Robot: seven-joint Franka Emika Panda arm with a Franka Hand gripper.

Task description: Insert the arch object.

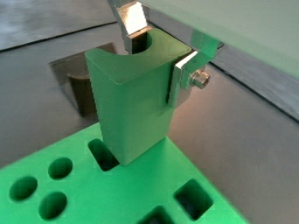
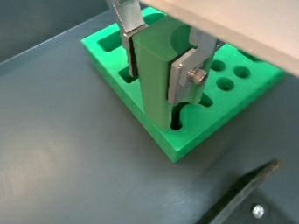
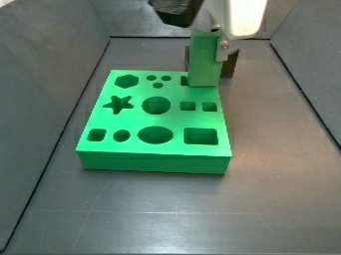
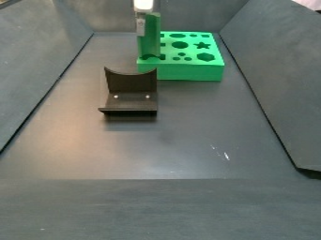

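The arch object, here a tall green block with a curved notch in its top end, is standing upright at a corner of the green board. Its lower end is off to one side of its slot there, not in it; part of the slot is showing open beside it. The board is lying flat on the dark floor, its top showing star, round and square holes. The fixture is standing on the floor just beside that corner, apart from the board. The gripper is hanging above the board, just to one side of the slot, its jaws clamping the block's upper part. A silver finger is pressing flat on each side face in both wrist views.
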